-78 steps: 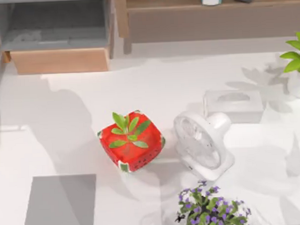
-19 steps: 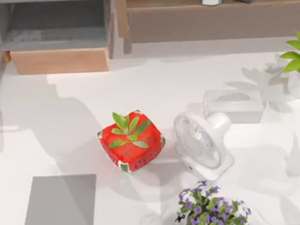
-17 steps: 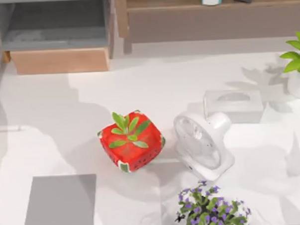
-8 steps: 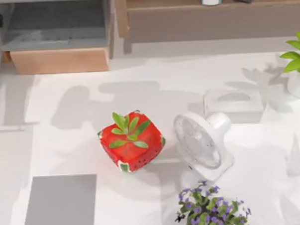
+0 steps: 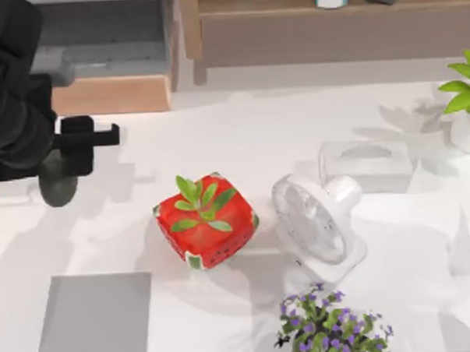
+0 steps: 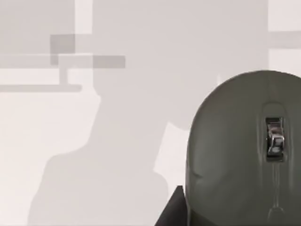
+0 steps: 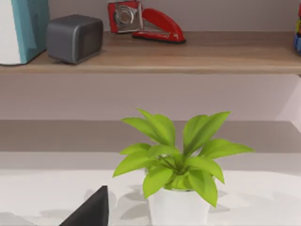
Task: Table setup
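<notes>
1. At the far left of the table (image 5: 241, 129): left arm (image 5: 9, 92), with its gripper (image 5: 89, 135) pointing down.
2. Just under that gripper: mouse (image 5: 58, 177), left of the square plant pot (image 5: 206, 220).
3. In the middle: square plant pot, with the fan (image 5: 317, 227) just to its right.
4. Behind the fan, farther back: tissue box (image 5: 365, 164).
5. Near edge, in front of the fan: flower bunch (image 5: 331, 328).
6. Near left corner: flat mat (image 5: 95, 321).
7. Far right: leafy plant (image 5: 467, 96), with a shelf (image 7: 188, 52) behind it.
8. On the shelf: stapler (image 7: 146, 21), left of it a small box (image 7: 75, 37).
</notes>
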